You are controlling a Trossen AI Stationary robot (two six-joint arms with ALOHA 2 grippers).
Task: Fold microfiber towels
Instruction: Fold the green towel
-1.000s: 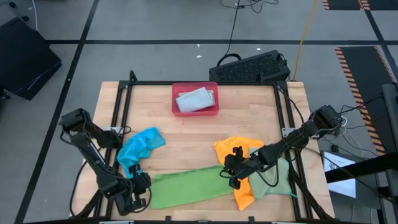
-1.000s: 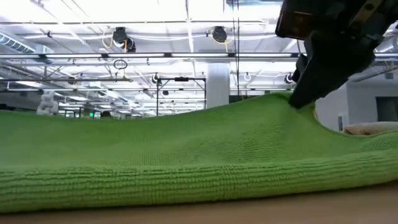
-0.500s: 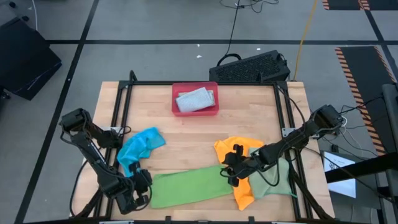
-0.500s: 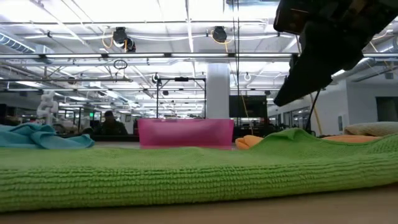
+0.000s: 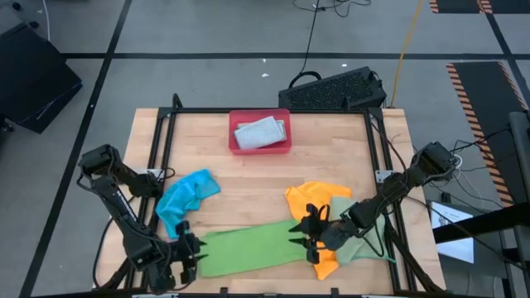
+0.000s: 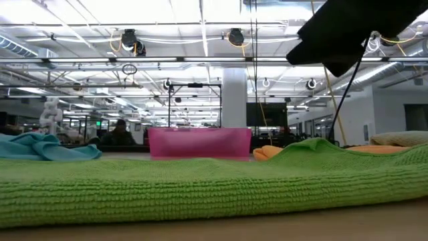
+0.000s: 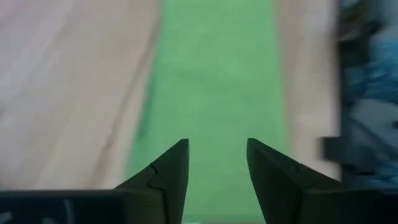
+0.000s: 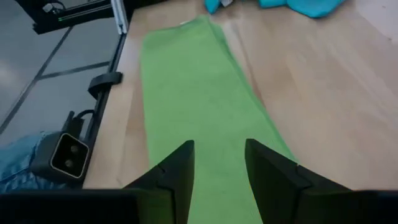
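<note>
Nearest the front edge of the counter (image 5: 248, 157) I see the bright green towel (image 5: 248, 248) lying flat as a long folded strip. My left gripper (image 5: 189, 248) sits at its left end, fingers (image 7: 168, 171) apart and holding nothing. My right gripper (image 5: 305, 233) hovers over its right end, fingers (image 8: 177, 168) apart, also empty. Just beside that end lie the orange towel (image 5: 313, 199) and a pale green towel (image 5: 364, 240), bunched and overlapping. Farther back on the left, the blue towel (image 5: 186, 197) is crumpled. At the far edge, the pink-red tray (image 5: 259, 150) holds the folded grey towel (image 5: 260, 132).
</note>
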